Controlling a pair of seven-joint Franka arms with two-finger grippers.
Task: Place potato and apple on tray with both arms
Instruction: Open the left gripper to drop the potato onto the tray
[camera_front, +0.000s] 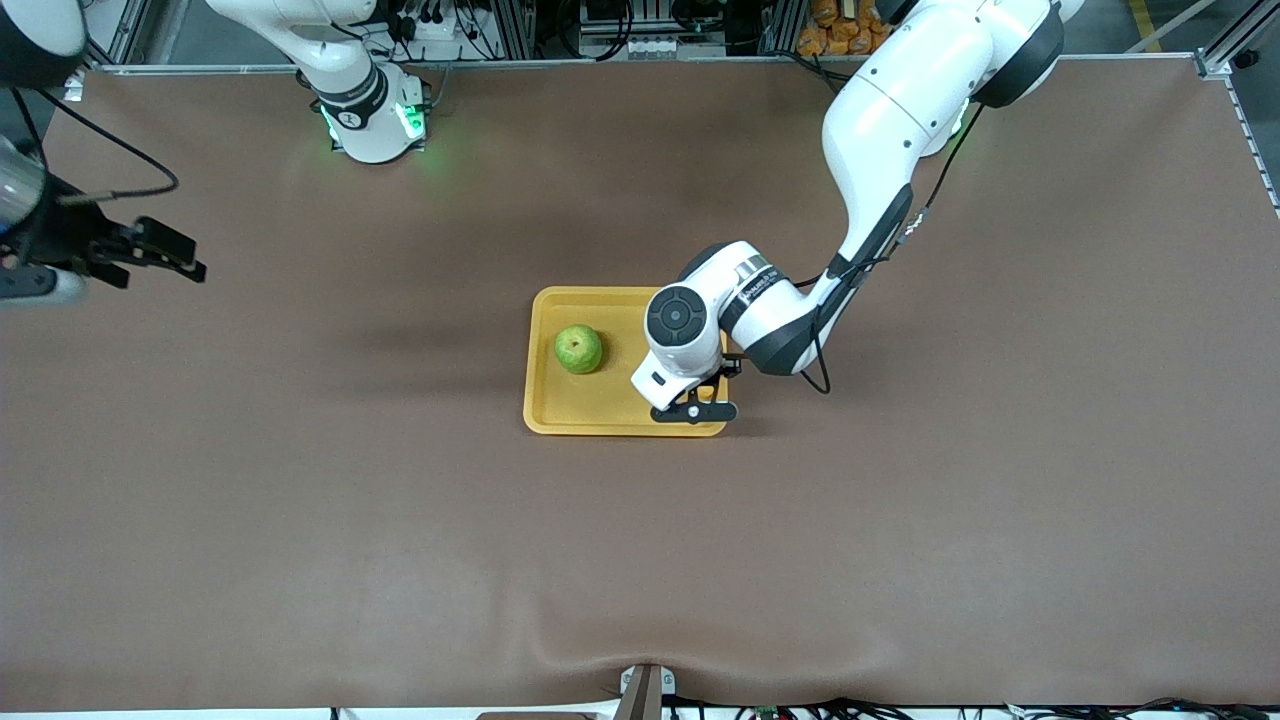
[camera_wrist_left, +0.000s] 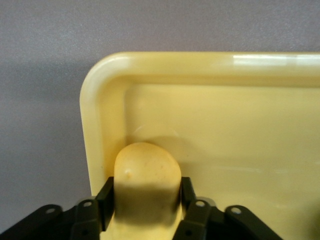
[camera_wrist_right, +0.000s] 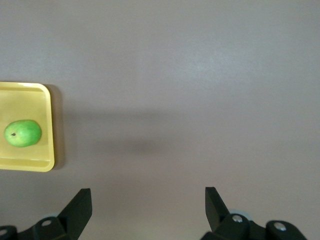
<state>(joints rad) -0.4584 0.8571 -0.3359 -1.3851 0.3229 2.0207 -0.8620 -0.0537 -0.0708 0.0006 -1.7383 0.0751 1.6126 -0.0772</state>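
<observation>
Right gripper (camera_front: 170, 255) aloft over bare table (camera_front: 300, 520) at right arm's end, moving away from tray, fingers wide apart, empty. One tray (camera_front: 560, 405) mid-table, wide open cloth all round. One apple (camera_front: 579, 349) in tray. One potato (camera_wrist_left: 147, 172) in tray corner near rim, between left gripper (camera_wrist_left: 146, 207) fingers, touching both. No legible writing.

Green apple (camera_front: 579, 349) sits in yellow tray (camera_front: 560, 418); potato (camera_wrist_left: 147, 177) in tray corner, prob. touching floor.
</observation>
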